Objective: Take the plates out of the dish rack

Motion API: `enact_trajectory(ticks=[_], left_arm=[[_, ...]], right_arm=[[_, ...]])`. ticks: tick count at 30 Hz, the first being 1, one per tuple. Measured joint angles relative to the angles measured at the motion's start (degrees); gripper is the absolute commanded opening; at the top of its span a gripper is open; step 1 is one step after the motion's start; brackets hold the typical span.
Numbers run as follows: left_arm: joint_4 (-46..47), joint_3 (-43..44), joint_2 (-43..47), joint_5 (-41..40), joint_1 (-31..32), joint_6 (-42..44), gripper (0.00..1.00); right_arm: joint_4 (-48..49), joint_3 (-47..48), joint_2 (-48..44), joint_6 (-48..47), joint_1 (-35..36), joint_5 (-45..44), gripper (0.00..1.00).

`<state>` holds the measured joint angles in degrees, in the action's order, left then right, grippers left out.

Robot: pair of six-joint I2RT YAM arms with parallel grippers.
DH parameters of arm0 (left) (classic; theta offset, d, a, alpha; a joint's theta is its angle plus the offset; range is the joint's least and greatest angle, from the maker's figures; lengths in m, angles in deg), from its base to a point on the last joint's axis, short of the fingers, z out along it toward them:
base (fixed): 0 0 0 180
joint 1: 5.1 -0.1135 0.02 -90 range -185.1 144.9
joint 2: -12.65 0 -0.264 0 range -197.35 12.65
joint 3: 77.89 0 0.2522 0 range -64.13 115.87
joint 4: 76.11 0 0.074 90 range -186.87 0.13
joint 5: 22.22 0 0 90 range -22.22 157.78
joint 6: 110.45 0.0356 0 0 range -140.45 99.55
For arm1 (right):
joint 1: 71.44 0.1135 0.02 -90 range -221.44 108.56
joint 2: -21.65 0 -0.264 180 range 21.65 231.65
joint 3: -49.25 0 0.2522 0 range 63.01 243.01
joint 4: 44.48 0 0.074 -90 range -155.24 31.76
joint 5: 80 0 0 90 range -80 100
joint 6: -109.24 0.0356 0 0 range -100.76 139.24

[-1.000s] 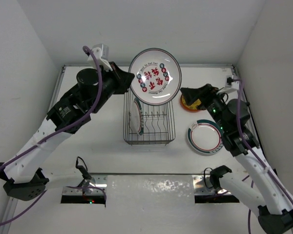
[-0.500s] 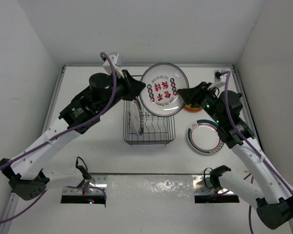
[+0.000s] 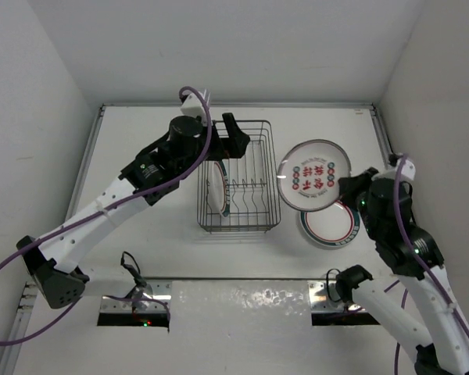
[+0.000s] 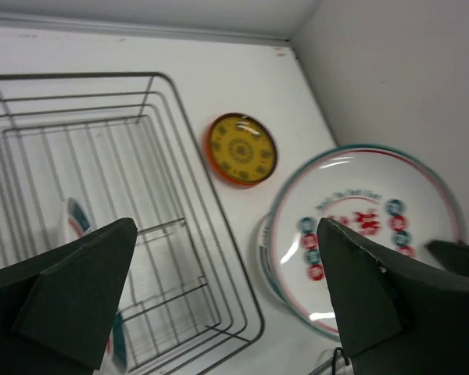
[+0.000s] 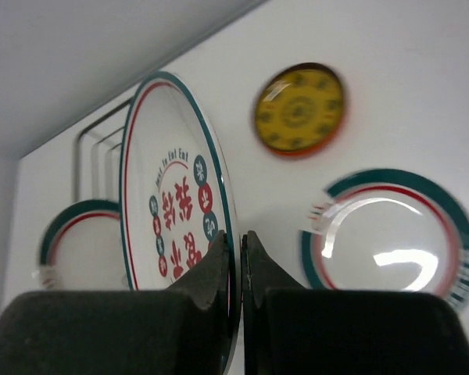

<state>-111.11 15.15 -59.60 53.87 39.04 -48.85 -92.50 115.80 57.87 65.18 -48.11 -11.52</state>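
The red-character plate is up off the table at centre-right of the overhead view, tilted so its printed face shows to the camera. The right gripper has it by the right-hand rim. On the right wrist view the two fingers are squeezed almost together with the plate's edge pinched between them, and the plate stands nearly on edge.

Just below it in the overhead view, a green-and-red-rimmed plate lies flat on the table, its upper part covered by the held one. The small amber plate lies flat too, just beside the rack's right wall in the left wrist view. From overhead it is hidden behind the raised plate.

The dish rack sits dead centre, a grey wire basket with its prongs showing along the bottom. There's one plate in it: a white plate with a green rim, standing on edge against the rack's left end.

The left gripper hovers above the upper part of the rack. Its fingers are spread wide at the two lower corners of its wrist view, with nothing between them but rack wire and table.
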Motion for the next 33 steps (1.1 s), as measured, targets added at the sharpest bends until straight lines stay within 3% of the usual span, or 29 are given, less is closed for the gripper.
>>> enact_trajectory(ticks=[4, 7, 16, 23, 25, 29, 33], left_arm=[[-6.45, 1.03, -0.87, -5.64, 0.00, 1.44, 0.98], [-11.67, 2.62, -1.44, -9.20, 0.00, 2.86, 0.98], [-20.83, 3.28, -3.63, -14.12, 0.00, 5.44, 0.98], [-21.94, 0.57, -3.56, -14.40, 0.00, 6.56, 0.98], [-21.88, -0.94, -3.45, -14.34, 0.00, 6.75, 0.98], [-21.90, -3.45, -3.41, -14.25, 0.00, 6.93, 0.98], [-21.86, -4.70, -3.39, -14.05, 0.00, 6.91, 0.98]], right_arm=[[-10.95, -0.68, -6.88, 3.13, -0.02, -14.80, 0.00], [-12.81, -2.99, -9.60, 2.56, -0.28, -21.59, 0.00], [-10.23, -19.34, -7.67, 0.57, -0.33, -23.52, 0.00], [-6.19, -24.65, -6.64, 0.57, -1.20, -23.98, 0.00], [-4.70, -25.22, -5.77, 0.63, -2.03, -24.06, 0.13], [-1.68, -27.23, -4.22, 0.72, -5.90, -23.06, 0.23], [-0.31, -29.11, -2.47, 0.59, -10.88, -20.24, 0.51]])
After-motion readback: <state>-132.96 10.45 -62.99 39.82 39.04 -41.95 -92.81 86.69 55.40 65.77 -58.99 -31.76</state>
